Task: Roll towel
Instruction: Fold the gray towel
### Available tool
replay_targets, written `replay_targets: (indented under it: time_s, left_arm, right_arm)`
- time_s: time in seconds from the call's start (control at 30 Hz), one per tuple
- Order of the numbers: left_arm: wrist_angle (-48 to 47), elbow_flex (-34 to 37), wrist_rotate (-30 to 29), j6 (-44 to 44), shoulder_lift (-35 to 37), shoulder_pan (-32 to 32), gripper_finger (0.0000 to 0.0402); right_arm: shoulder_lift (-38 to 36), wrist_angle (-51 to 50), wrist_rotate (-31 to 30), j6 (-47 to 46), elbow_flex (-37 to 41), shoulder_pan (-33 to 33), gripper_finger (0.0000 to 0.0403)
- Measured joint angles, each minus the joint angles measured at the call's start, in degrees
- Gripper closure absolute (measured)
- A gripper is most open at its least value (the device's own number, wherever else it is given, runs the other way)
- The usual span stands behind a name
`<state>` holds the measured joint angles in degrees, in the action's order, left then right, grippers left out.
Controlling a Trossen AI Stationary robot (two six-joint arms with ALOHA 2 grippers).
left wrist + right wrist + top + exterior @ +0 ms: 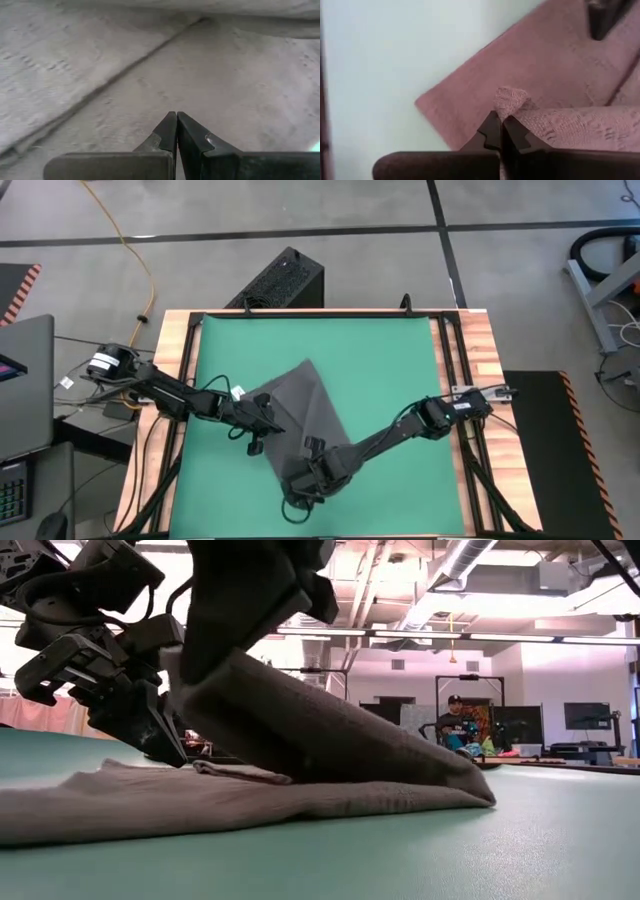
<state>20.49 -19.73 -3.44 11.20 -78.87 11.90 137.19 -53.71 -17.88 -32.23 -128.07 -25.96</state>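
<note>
The dark grey towel (300, 405) lies mostly flat on the green mat (390, 360), with its near part raised. My right gripper (501, 120) is near the mat's front edge and is shut on a bunched bit of the towel. In the low view the raised cloth (330, 730) slopes down from that gripper to the part still lying on the mat. My left gripper (272, 423) is shut, with its tips down on the towel's left part (150, 85). My left gripper sets its shut fingertips (176, 122) on the flat cloth (175, 102) on the towel's left side. It comes slanting down from the table's left, and the cloth under it lies on the mat. My right gripper pinches a bunched corner or fold of the towel (511, 100) between its two fingers. It slants down from the table's right. That end is lifted clear and the cloth hangs down to the mat (470, 790).
Bare green mat lies on the far and right sides, framed by the wooden table top (480, 360). A black box (285, 280) stands beyond the far edge and a laptop (25, 380) sits to the left. In the low view a person (455, 725) sits far behind the table.
</note>
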Motion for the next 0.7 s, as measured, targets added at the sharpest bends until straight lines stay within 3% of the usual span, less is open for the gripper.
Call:
replay_targets:
  time_s: [0.1, 0.27, 0.37, 0.57, 0.7]
  left_arm:
    - [0.1, 0.0, 0.7, 0.0, 0.0, 0.0, 0.0401]
    - [3.4, -0.3, 11.5, -2.3, 6.2, 4.1, 0.0401]
    - [-0.5, 0.1, 11.4, -3.2, 7.7, 8.2, 0.0401]
    - [10.3, -0.1, 7.3, -1.6, -0.2, 11.4, 0.0401]
    - [17.6, -0.4, 8.8, -1.1, -7.9, 11.5, 0.0401]
  right_arm:
    - [0.0, 1.3, 1.4, 2.1, 0.0, -0.6, 0.0391]
    - [0.0, -2.3, -0.1, -1.6, 0.0, -0.8, 0.039]
    - [0.0, -3.1, -1.8, -1.7, 0.0, -1.0, 0.039]
    - [0.0, -3.1, -2.0, -1.8, 0.0, -1.1, 0.039]
    - [0.0, -3.1, -2.5, -0.5, 0.0, -1.1, 0.039]
